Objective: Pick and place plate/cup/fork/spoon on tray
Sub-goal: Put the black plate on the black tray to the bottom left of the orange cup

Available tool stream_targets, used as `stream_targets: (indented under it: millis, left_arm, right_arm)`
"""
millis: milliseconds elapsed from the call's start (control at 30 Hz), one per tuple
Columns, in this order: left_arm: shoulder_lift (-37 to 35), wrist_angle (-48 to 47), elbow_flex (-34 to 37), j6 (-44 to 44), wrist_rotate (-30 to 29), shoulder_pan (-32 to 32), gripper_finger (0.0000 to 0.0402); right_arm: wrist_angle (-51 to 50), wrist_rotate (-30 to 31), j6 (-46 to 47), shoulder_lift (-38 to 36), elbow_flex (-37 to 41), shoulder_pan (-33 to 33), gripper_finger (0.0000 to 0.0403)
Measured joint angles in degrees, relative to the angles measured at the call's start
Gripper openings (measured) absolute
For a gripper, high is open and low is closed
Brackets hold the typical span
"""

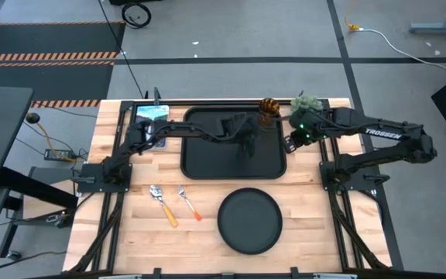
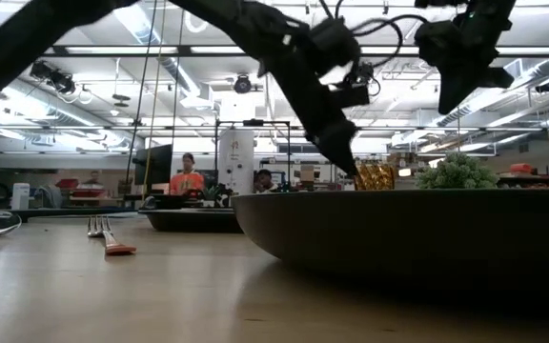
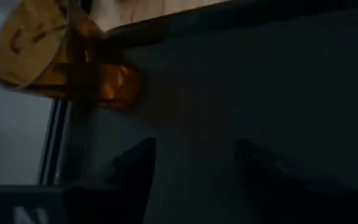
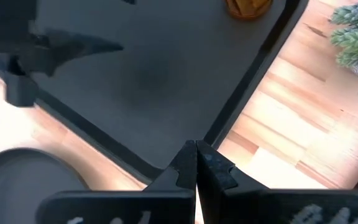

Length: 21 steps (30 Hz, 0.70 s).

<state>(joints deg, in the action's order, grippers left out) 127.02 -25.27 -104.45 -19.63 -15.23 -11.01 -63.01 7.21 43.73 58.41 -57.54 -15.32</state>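
The black tray (image 1: pixel 207 159) lies at the table's far middle. The amber cup (image 1: pixel 268 111) stands upright in its far right corner, and also shows in the left wrist view (image 3: pixel 55 53) and the right wrist view (image 4: pixel 247 7). My left gripper (image 1: pixel 248 143) hangs open and empty over the tray, just near of the cup (image 3: pixel 194 168). My right gripper (image 1: pixel 291 143) is shut and empty above the tray's right rim (image 4: pixel 196 163). The round black plate (image 1: pixel 250 221), the spoon (image 1: pixel 161 203) and the fork (image 1: pixel 188 203) lie on the wood nearer the front edge.
A small green plant (image 1: pixel 307 105) stands on the wood just right of the cup, outside the tray. A blue-and-white card (image 1: pixel 152 112) lies at the tray's far left. In the low view the plate (image 2: pixel 408 229) fills the foreground; people show in the room behind.
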Motion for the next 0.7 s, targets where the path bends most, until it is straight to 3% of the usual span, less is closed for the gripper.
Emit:
stream_targets:
  millis: [333,533,700]
  left_arm:
    - [-18.76,11.68,28.40,3.71,-2.62,2.17,0.0135]
    - [-29.99,13.95,40.19,10.16,-2.55,6.51,0.0121]
    - [-38.51,16.92,48.76,13.42,-2.53,11.27,0.0121]
  right_arm:
    - [3.95,12.22,9.25,-1.63,0.68,18.03,0.0005]
    - [21.38,12.70,10.27,1.74,6.69,26.60,0.0003]
    - [24.81,12.58,15.76,7.51,8.44,32.02,0.0002]
